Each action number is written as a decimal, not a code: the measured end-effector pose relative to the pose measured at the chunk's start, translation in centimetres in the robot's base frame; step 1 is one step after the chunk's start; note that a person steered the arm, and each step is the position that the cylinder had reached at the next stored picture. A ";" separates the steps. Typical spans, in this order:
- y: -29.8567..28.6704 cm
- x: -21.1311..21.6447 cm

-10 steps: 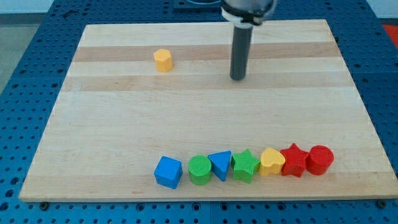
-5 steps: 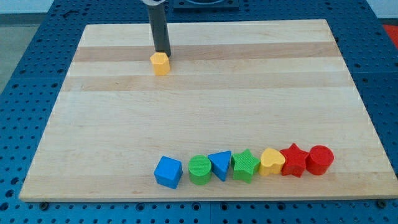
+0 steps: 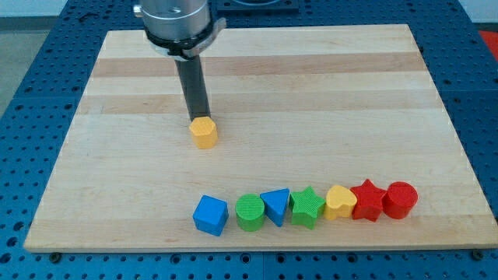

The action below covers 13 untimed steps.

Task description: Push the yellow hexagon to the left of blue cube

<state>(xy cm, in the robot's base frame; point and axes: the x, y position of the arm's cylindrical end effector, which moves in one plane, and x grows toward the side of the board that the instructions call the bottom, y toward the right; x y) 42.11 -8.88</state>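
Note:
The yellow hexagon (image 3: 204, 132) sits on the wooden board left of centre. My tip (image 3: 199, 117) touches its top side, directly above it in the view. The blue cube (image 3: 210, 215) lies near the view's bottom, below the hexagon and well apart from it. It is the leftmost block of a row.
Right of the blue cube runs a row: a green cylinder (image 3: 250, 212), a blue triangle (image 3: 275, 205), a green star (image 3: 307, 206), a yellow heart (image 3: 340, 202), a red star (image 3: 367, 201) and a red cylinder (image 3: 401, 199). The board's bottom edge (image 3: 249, 249) lies just below them.
My tip swung from the board's top centre to the hexagon's top side, then pushed it down the view towards the blue cube. The row of blocks has not moved.

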 end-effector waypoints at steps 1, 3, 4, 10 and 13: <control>1.3 0.0; 3.1 1.8; -1.9 2.6; -10.4 10.6; -6.2 11.3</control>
<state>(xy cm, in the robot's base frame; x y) 53.44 -15.03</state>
